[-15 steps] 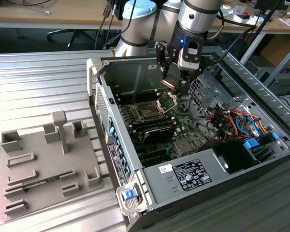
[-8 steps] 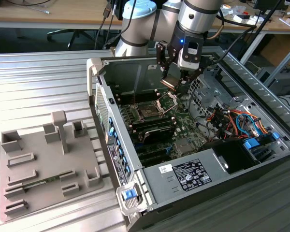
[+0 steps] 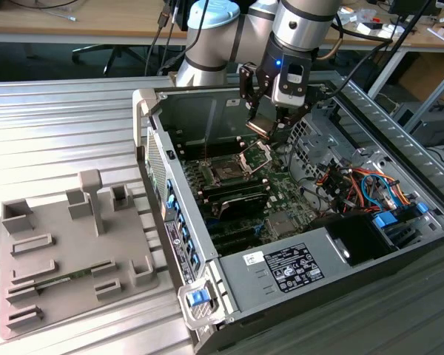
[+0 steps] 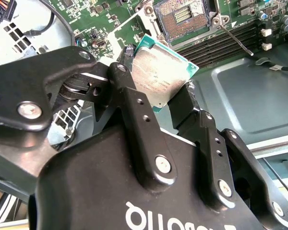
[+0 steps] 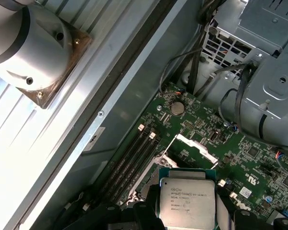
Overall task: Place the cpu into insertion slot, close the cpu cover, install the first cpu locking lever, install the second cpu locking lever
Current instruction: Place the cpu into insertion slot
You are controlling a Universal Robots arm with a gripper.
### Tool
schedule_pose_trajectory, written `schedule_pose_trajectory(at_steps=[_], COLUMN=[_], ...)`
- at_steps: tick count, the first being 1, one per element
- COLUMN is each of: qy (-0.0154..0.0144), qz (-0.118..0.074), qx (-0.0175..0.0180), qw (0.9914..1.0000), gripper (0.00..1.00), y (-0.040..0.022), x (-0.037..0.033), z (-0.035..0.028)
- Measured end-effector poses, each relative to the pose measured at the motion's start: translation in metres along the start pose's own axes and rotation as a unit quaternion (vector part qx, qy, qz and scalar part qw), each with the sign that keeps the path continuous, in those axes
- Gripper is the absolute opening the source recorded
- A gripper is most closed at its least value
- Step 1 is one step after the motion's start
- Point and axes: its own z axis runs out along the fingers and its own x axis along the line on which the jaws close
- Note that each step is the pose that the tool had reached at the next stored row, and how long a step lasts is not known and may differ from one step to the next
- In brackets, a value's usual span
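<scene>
In the exterior view the jaws hang inside an open computer case [image 3: 179,244] that lies on the ribbed bench [image 3: 59,111], and they are clamped on the cpu [image 3: 257,126], held tilted with its metal top facing up. Just below the jaws the cpu cover [image 3: 254,154] stands raised on its hinge, and the socket [image 3: 226,171] lies a little beyond it, uncovered. A grey fixture tray [image 3: 52,296] sits well apart from the jaws, outside the case. In the second wrist view two black fingers [image 4: 134,110] pinch the cpu [image 4: 158,76] by opposite edges; past the jaws' tips the socket [image 4: 185,17] shows its bare contact field, with a thin locking lever [image 4: 236,40] swung out beside it. In the first wrist view the cpu [image 5: 187,203] shows its silvery top between the jaws, clear of the green motherboard [image 5: 240,153]; ahead of the tips are the cover [image 5: 197,145] and the memory slots [image 5: 134,153].
</scene>
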Motion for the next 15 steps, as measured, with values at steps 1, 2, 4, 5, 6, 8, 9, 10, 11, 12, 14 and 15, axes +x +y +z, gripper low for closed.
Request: schedule_pose_trajectory(at_steps=[1, 2, 4, 5, 6, 8, 9, 10, 11, 12, 14, 15], qy=[0.0000, -0.0001, -0.0001, -0.0001, -0.0001, -0.0002, -0.0002, -0.0003, -0.0003, -0.0004, -0.0004, -0.0007], qz=[0.000, 0.001, 0.001, 0.001, 0.002, 0.002, 0.003, 0.003, 0.004, 0.004, 0.005, 0.008], qx=[0.0000, 0.0000, 0.0000, 0.0000, 0.0000, -0.0001, -0.0001, -0.0001, -0.0001, -0.0001, -0.0001, -0.0001], qw=[1.00000, 1.00000, 1.00000, 1.00000, 1.00000, 1.00000, 1.00000, 0.99999, 0.99999, 0.99999, 0.99999, 0.99997], gripper=[0.55, 0.55, 0.55, 0.55, 0.55, 0.55, 0.55, 0.55, 0.55, 0.55, 0.55, 0.55], y=[0.0000, 0.0000, 0.0000, 0.0000, 0.0000, 0.0000, 0.0000, 0.0000, 0.0000, 0.0000, 0.0000, 0.0000], x=[0.0000, 0.0000, 0.0000, 0.0000, 0.0000, 0.0000, 0.0000, 0.0000, 0.0000, 0.0000, 0.0000, 0.0000], z=[0.0000, 0.0000, 0.0000, 0.0000, 0.0000, 0.0000, 0.0001, 0.0001, 0.0001, 0.0001, 0.0001, 0.0001])
